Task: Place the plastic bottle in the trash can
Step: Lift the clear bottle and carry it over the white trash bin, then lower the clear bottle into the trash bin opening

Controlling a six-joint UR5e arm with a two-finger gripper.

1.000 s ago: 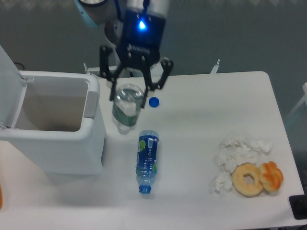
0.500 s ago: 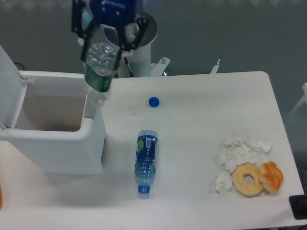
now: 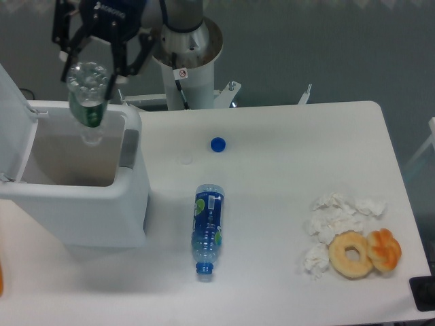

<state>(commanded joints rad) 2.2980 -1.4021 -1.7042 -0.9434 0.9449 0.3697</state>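
Leftward and a little higher than a second ago, the gripper (image 3: 92,58) now carries the plastic bottle (image 3: 88,98) over the open mouth of the trash can (image 3: 75,204), where earlier it hung near the middle of the table (image 3: 292,170) and then over the bin's right wall; its fingers are clenched on the bottle's base, so the bottle dangles neck down with the green band showing below the fingers; that hold looks chosen to let the bottle fall straight into the bin once the fingers part. The lid (image 3: 13,115) stands raised at the left, leaving the opening free beneath the bottle. Nothing else has shifted; the blue-labelled bottle (image 3: 207,227) lies on its side in front, well apart from the bin; the blue cap (image 3: 217,144) sits behind it; crumpled tissues (image 3: 336,217) and a doughnut and a bun (image 3: 363,252) rest at the right side of the table. By this view the carry seems nearly finished; what remains is the release, and the bottle appears to hang inside the rim's outline, though depth is hard to judge from one camera.
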